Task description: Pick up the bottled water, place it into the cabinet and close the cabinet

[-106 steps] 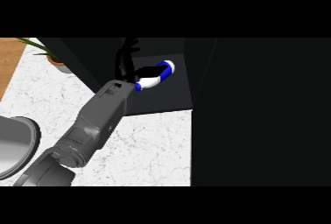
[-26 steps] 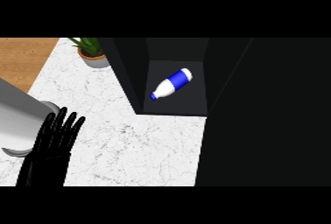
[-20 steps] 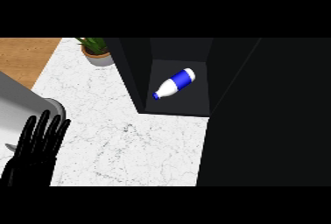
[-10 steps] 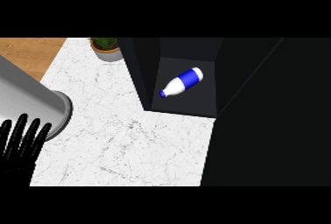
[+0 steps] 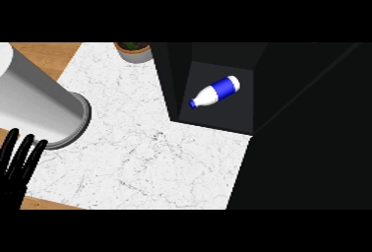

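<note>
Black left hand (image 5: 11, 187), cut off at the lower-left edge: fingers (image 5: 18, 157) straight, holding nothing. Up-right of them we see the bottled water (image 5: 215, 92) lying inside the cabinet (image 5: 227, 117); label text unreadable.

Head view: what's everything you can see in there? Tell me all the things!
bottled water: 1, white and blue, lying on its side inside the cabinet
cabinet: 1, black, upper right, open
potted plant: 1, grey pot, green leaves, top edge, on the counter
counter: 1, white marble, middle
wood: 2 patches, brown, upper left and lower left
grey cylinder: 1, left side, cannot tell what it is
left hand: 1, black, lower left, fingers straight, holding nothing
</note>
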You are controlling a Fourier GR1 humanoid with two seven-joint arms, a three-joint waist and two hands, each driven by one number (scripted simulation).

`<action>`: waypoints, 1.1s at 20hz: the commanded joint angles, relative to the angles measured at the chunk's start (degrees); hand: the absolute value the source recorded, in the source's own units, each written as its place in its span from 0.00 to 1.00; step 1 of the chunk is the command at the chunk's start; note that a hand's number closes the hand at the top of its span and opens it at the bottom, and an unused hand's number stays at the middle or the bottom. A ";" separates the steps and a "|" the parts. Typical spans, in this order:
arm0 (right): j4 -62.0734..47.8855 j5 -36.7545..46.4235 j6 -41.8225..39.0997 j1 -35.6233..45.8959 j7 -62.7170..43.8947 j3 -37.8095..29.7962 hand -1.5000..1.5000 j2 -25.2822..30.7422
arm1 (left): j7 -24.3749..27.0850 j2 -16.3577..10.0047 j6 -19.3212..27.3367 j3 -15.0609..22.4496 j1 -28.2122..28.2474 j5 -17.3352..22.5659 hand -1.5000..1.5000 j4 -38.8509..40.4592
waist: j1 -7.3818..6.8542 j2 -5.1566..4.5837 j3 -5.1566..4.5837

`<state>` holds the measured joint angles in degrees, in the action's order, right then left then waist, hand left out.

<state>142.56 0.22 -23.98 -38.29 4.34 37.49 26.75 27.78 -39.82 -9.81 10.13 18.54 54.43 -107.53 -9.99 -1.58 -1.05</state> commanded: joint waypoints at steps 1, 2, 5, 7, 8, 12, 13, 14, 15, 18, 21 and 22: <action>1.93 0.91 -1.86 5.17 -5.91 9.17 1.00 -2.26 | -0.30 -1.48 -1.72 -1.30 -0.13 0.58 0.00 0.51 | -1.28 -0.30 -0.16; 2.05 0.68 -2.09 6.05 -6.32 8.23 1.00 -1.90 | -0.09 -1.24 -2.07 -0.86 -0.06 0.20 0.00 0.84 | -1.84 -0.60 -0.29; 1.45 2.15 -4.15 9.70 -7.55 6.92 1.00 0.26 | -0.69 -1.65 -3.01 -0.73 -0.39 0.86 0.00 0.64 | -2.86 -0.51 -0.39; 1.58 2.94 -5.79 12.12 -7.62 5.20 0.00 2.38 | -1.08 -2.05 -3.40 -0.91 -0.71 1.32 0.00 0.36 | -4.20 -0.40 -0.65; 2.09 2.56 -5.86 12.98 -7.62 4.55 0.00 2.59 | -0.95 -2.36 -3.27 -1.33 -0.59 0.92 0.00 0.64 | -4.36 -0.30 -0.61; 1.40 0.86 -5.65 16.18 -8.01 4.11 1.00 1.55 | -1.02 -2.61 -3.58 -1.79 -0.89 1.11 0.00 1.35 | -4.04 -0.51 -0.65; 0.87 0.64 -5.65 16.74 -8.40 3.74 1.00 1.54 | -0.97 -2.68 -3.94 -1.84 -0.92 1.30 0.00 0.94 | -4.38 -0.52 -0.65; 1.52 0.43 -5.58 16.37 -9.32 4.27 1.00 1.72 | -0.98 -2.90 -3.69 -2.33 -0.70 1.34 0.00 1.22 | -3.56 -0.13 -0.63; 1.61 0.57 -5.73 17.06 -9.70 3.74 1.00 1.99 | -0.97 -3.33 -4.19 -2.57 -0.46 1.16 0.00 1.74 | -3.67 -0.13 -0.73; 0.91 0.54 -6.38 18.84 -10.41 2.97 1.00 2.56 | -1.25 -3.66 -4.95 -2.83 -0.35 2.03 0.00 1.47 | -4.13 -0.15 -0.79; 0.98 -0.17 -6.58 19.94 -10.19 2.68 1.00 2.38 | -1.31 -4.05 -4.64 -3.58 -0.68 2.07 0.00 1.47 | -3.92 -0.10 -0.72; 0.91 -0.46 -6.52 20.08 -10.23 2.58 1.00 2.26 | -1.22 -3.54 -4.98 -3.28 -0.60 2.56 0.00 1.90 | -3.54 -0.30 -0.83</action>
<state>142.42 -0.96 -31.56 -21.43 -0.71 35.09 31.92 26.61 -43.30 -14.26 7.18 17.91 56.35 -105.94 -13.70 -1.57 -1.95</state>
